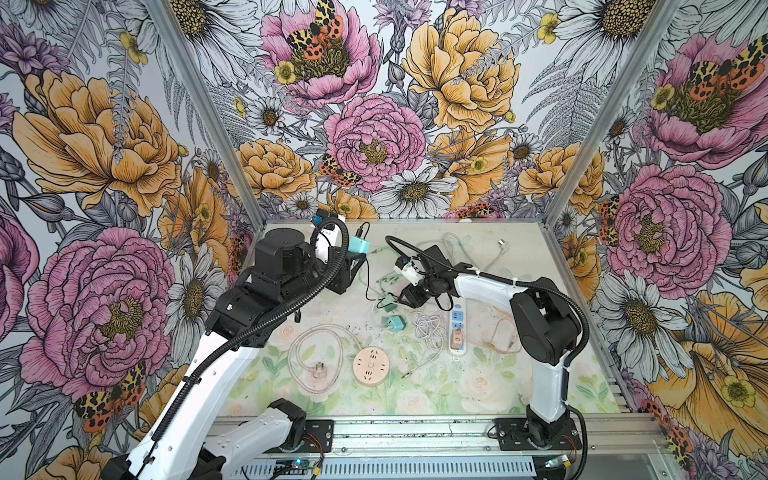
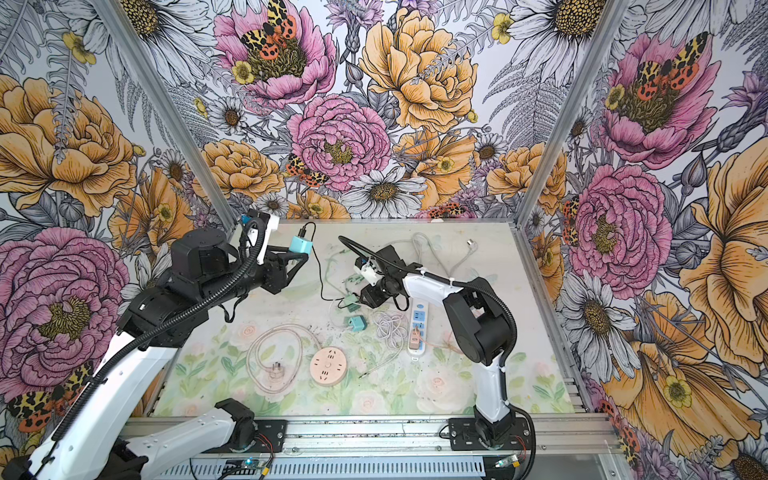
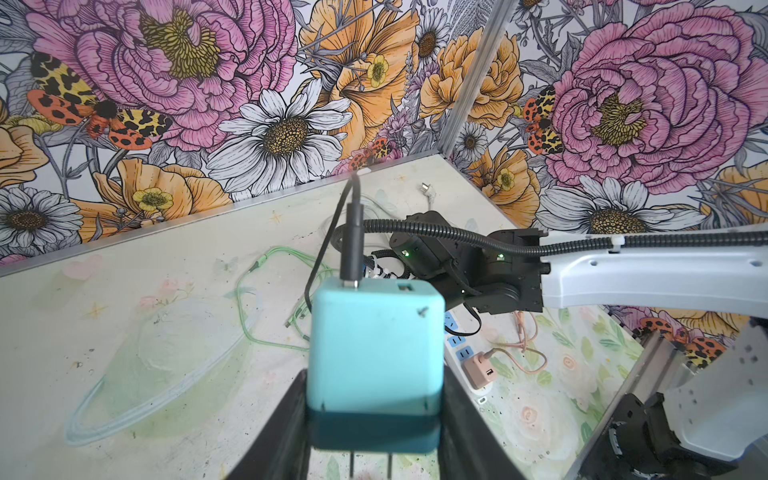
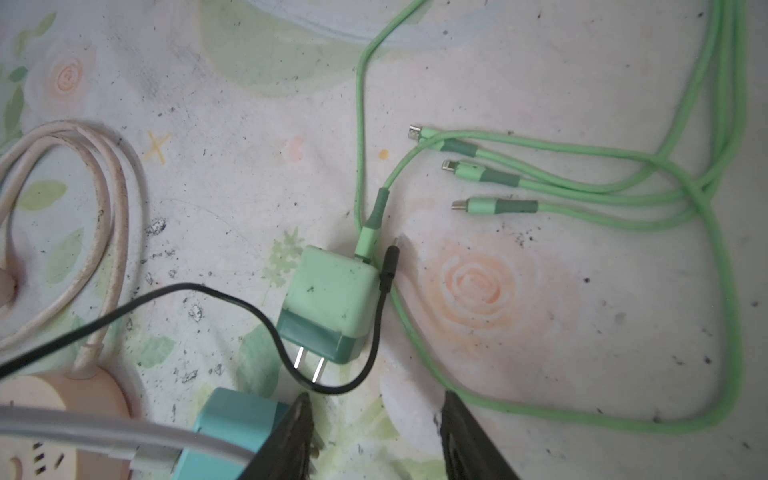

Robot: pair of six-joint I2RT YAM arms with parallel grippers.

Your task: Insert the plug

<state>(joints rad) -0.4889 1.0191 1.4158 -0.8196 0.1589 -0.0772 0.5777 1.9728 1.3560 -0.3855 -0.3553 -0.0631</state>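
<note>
The left gripper point(image 3: 374, 378) is clamped on the blue charger point(image 3: 374, 332), one finger on each flat side. It holds the charger up in the air over the far left part of the table point(image 1: 478, 395), well apart from both sockets. A black cable point(image 3: 351, 232) is plugged into the charger's top face and trails down to the table.

From where I stand the charger looks like a small, light block of hard plastic (smooth-sided, so I'd guess it could twist in the fingers once the prongs meet resistance). The flat sides, low near the darker base, seem the right place to hold it, and that is about where the fingers sit. The cable is limp, but it may tug.

The right gripper point(image 4: 376, 399) hangs low over the table with its jaws apart and nothing between them. It is near a green charger point(image 4: 332, 307) that lies on its side.

The blue charger's two prongs are cut off at the edge of the left wrist view, so I cannot tell whether they are straight. In that same view the white power strip point(image 1: 457, 328) is partly hidden behind the charger and the right arm. A pink charger point(image 1: 456, 340) already fills one of its sockets. The round socket point(image 1: 371, 365) lies nearer the front. I cannot tell which of the two is meant to take the plug.
</note>
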